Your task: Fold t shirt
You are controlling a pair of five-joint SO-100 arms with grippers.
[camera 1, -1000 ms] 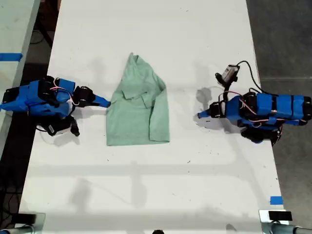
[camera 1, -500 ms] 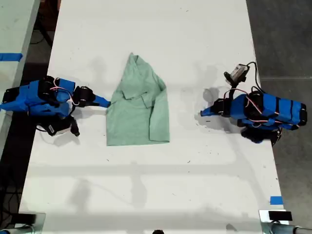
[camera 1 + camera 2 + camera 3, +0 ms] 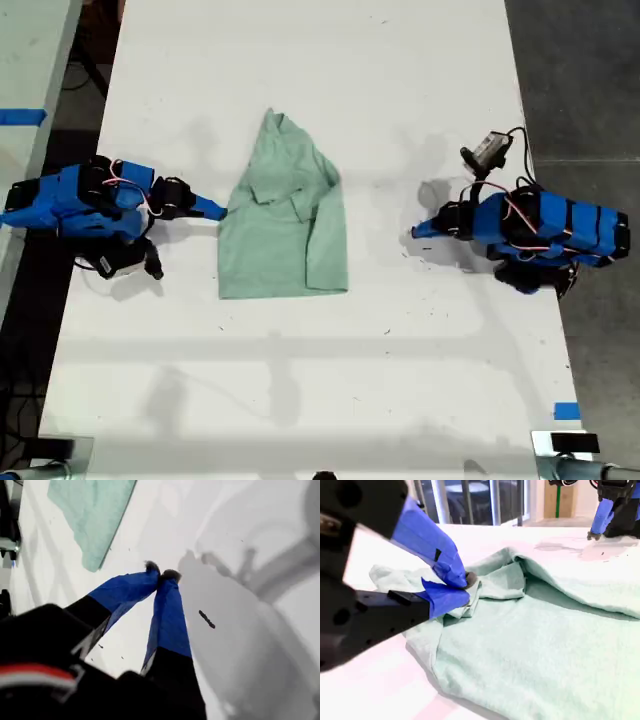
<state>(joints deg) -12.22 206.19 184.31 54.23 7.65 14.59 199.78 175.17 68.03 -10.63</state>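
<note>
At the t shirt's [image 3: 283, 222] edge, my second tool [image 3: 465, 582] pinches cloth.

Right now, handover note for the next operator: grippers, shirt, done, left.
My first gripper: shut, empty, over bare table at the exterior view's right, apart from the t shirt.
My second gripper: at the shirt's edge on the exterior view's left, jaws nearly closed with a fold of cloth at the tips; grip not certain.
Shirt: mid-table, partly folded, pointed end toward the exterior view's top.
Done: sides appear folded in.
Left: probably the final fold and flattening.
</note>
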